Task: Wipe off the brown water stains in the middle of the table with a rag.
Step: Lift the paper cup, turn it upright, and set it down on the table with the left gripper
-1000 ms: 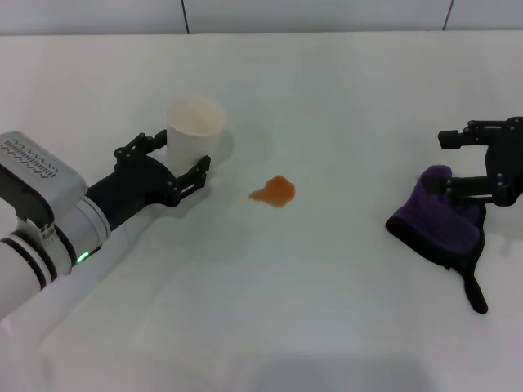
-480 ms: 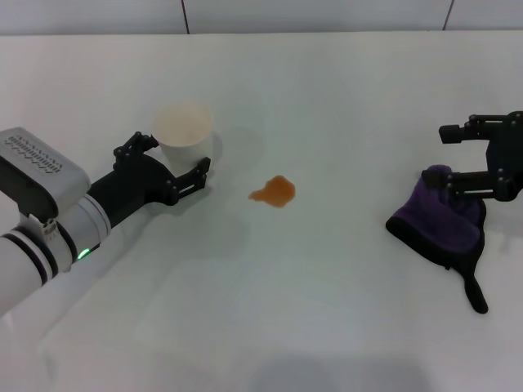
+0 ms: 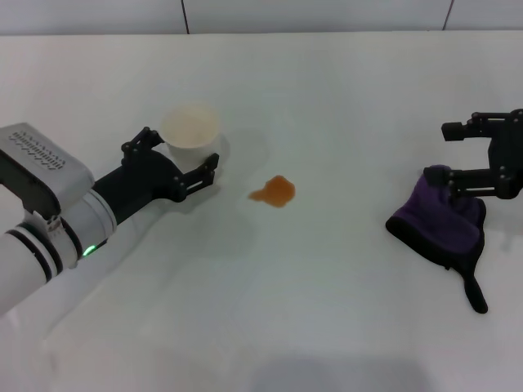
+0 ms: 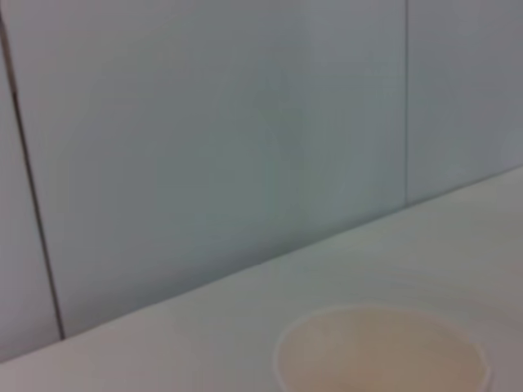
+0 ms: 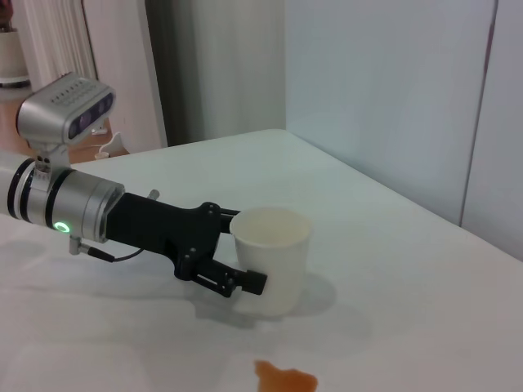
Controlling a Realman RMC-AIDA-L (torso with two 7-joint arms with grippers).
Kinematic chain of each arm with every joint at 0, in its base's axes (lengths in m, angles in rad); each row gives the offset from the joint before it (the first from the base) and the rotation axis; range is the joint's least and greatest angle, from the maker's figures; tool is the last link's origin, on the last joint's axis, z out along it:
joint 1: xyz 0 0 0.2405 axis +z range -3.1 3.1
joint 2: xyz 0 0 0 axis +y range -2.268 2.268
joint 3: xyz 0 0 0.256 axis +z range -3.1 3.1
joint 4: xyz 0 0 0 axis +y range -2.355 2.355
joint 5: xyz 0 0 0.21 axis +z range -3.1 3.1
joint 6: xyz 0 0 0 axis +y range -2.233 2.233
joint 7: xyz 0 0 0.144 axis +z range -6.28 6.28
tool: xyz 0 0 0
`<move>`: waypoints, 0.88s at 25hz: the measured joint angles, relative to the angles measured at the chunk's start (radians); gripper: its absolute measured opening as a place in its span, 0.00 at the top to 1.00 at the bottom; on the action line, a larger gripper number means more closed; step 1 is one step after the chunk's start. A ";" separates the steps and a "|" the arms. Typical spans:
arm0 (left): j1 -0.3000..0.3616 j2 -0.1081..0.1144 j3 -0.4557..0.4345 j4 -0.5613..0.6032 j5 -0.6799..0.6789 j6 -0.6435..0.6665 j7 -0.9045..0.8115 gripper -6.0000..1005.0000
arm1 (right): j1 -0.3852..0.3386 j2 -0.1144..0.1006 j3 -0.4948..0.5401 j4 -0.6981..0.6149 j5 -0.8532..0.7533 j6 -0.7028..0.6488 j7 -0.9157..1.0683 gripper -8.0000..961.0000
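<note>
White table [image 3: 327, 98] all around. The left gripper [image 3: 176, 163] has its jaws around the cup [image 3: 190, 135]. The right gripper [image 3: 482, 155], jaws open, is still above the rag [image 3: 441, 220], so no wiping yet.
</note>
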 joint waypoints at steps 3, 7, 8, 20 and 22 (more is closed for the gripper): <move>-0.001 0.001 0.000 0.007 0.001 0.032 0.001 0.12 | -0.002 -0.001 0.001 0.000 0.000 0.000 0.000 0.23; 0.002 0.002 0.000 0.002 0.001 0.056 0.002 0.12 | -0.003 -0.001 0.001 0.002 0.000 0.002 0.000 0.23; 0.004 0.002 -0.002 -0.001 -0.001 0.056 0.001 0.12 | -0.003 -0.002 0.001 0.003 0.000 0.002 -0.001 0.23; 0.008 0.002 0.000 -0.003 -0.001 0.029 -0.002 0.12 | -0.002 0.000 0.001 0.001 -0.002 0.004 0.000 0.23; 0.009 0.002 0.000 -0.003 -0.001 0.029 -0.002 0.12 | -0.001 0.000 0.001 0.001 -0.002 0.004 0.000 0.23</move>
